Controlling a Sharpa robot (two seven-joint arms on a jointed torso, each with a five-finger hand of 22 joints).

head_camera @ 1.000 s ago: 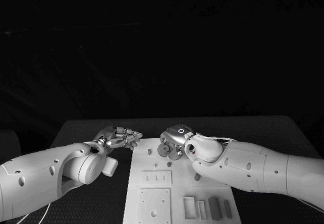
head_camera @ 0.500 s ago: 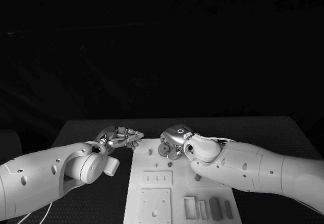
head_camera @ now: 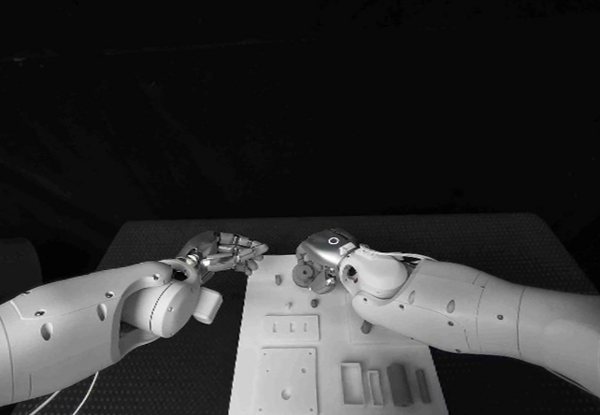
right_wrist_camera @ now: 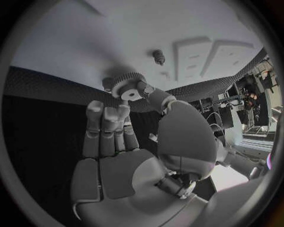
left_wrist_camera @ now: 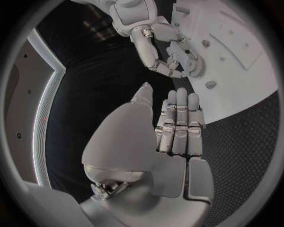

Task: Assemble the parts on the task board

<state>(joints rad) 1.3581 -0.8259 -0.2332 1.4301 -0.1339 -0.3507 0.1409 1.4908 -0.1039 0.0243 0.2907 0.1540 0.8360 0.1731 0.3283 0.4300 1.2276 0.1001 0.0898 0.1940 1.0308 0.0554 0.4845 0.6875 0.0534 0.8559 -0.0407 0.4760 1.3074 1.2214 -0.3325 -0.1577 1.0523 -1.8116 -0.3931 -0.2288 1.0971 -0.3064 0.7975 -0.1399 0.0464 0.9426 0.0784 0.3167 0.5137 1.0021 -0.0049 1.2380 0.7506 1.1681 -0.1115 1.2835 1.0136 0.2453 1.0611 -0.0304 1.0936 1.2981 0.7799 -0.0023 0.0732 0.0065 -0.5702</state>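
1. We see the task board point(head_camera: 338, 355) lying as a long white plate down the middle of the table point(head_camera: 518, 243), its long axis running from the robot toward the far edge.
2. We see our right hand point(head_camera: 320, 263) over the far end of the board, fingers pinching a toothed gear point(right_wrist_camera: 125, 88) by its rim; in the right wrist view the gear sits at the fingertips, its flat face turned toward the camera.
3. We see our left hand point(head_camera: 222, 254) just beside the board's far left edge, fingers straight, held close together and holding nothing.
4. We judge the relation that matters: a small peg point(right_wrist_camera: 158, 56) stands on the board just nearer us than the gear, apart from it, so the right hand is the nearer one to seat it.
5. We see recessed pockets near the board's close end; 2 darker bars point(head_camera: 398, 386) lie beside a narrow slot, and we cannot tell whether they sit in recesses.
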